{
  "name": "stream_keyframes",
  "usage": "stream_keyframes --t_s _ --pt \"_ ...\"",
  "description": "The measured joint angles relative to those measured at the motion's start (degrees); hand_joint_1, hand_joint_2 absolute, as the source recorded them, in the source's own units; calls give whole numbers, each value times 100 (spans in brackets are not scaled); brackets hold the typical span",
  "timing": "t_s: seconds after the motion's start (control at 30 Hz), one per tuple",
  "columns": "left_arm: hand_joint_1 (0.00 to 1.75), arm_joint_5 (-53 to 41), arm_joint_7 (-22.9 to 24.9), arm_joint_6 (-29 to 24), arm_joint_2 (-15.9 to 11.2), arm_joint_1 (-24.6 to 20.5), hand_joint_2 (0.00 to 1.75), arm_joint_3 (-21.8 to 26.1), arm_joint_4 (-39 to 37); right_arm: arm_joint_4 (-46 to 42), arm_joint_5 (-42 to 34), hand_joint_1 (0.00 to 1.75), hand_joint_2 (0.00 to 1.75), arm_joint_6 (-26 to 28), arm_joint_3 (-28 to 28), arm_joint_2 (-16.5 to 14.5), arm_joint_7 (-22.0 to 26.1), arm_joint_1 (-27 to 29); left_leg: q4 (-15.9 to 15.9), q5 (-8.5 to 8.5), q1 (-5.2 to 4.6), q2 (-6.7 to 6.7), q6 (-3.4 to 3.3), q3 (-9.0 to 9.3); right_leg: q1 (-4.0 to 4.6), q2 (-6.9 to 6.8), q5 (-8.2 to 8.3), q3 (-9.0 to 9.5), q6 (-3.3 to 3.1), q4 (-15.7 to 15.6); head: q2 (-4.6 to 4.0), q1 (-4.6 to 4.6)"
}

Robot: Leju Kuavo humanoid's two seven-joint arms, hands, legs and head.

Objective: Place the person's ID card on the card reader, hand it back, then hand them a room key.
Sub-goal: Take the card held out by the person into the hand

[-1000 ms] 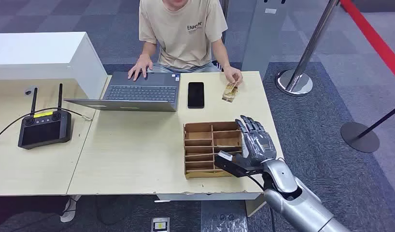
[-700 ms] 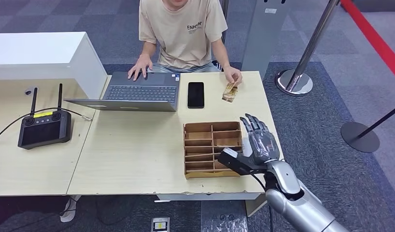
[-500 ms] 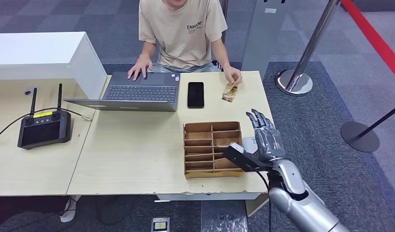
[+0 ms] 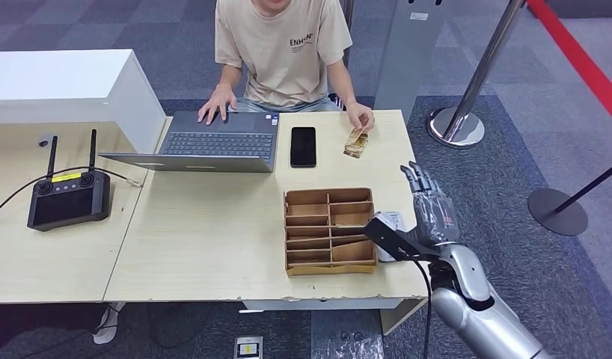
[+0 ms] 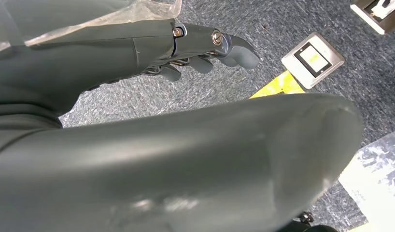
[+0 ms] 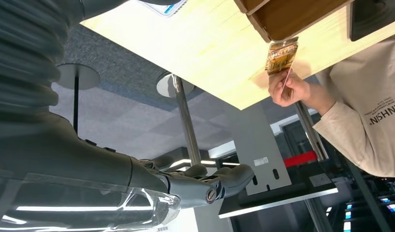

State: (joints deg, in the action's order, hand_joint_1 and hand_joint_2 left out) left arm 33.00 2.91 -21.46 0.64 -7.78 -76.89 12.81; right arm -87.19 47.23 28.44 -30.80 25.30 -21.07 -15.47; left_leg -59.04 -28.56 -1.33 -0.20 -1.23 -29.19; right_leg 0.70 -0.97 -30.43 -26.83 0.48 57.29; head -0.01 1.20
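- right robot hand (image 4: pixel 429 213) is empty, fingers spread, beside the tabletop's (image 4: pixel 213 224) right edge.
- left robot hand (image 5: pixel 205 46) hangs over the floor, fingers loosely apart, empty.
- id card (image 4: pixel 355 142) is held up at the far right corner in the person's fingers (image 4: pixel 360 117), long axis pointing away from the robot.

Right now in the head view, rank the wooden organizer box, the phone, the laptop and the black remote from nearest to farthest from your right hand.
From the right hand:
1. Wooden organizer box, just beside it.
2. Phone, across the table near the person.
3. Laptop, farther along that far edge.
4. Black remote, on the other table.
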Motion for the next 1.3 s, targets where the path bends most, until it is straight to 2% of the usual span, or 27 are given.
stream_keyframes --t_s 0.83,0.97,1.13,1.3 --pt "0 0 0 0 2 -1 0 0 0 -84 0 0 175 0 64 45 0 28 0 0 0 0 0 -1 0 0 0 0 0 0 1 0" --pt "0 0 0 -3 1 -1 0 0 0 -96 -10 175 175 8 80 45 4 30 0 0 0 0 0 0 0 0 0 0 0 0 1 0" --pt "0 -1 0 -82 0 0 0 0 0 -122 -226 175 175 280 152 45 123 119 0 0 0 -1 0 -1 0 0 0 0 0 0 1 0" --pt "0 -3 -1 -85 -1 -1 0 0 0 -152 -249 175 175 315 206 45 151 199 0 0 0 -1 0 -1 0 0 0 -1 0 0 1 1"
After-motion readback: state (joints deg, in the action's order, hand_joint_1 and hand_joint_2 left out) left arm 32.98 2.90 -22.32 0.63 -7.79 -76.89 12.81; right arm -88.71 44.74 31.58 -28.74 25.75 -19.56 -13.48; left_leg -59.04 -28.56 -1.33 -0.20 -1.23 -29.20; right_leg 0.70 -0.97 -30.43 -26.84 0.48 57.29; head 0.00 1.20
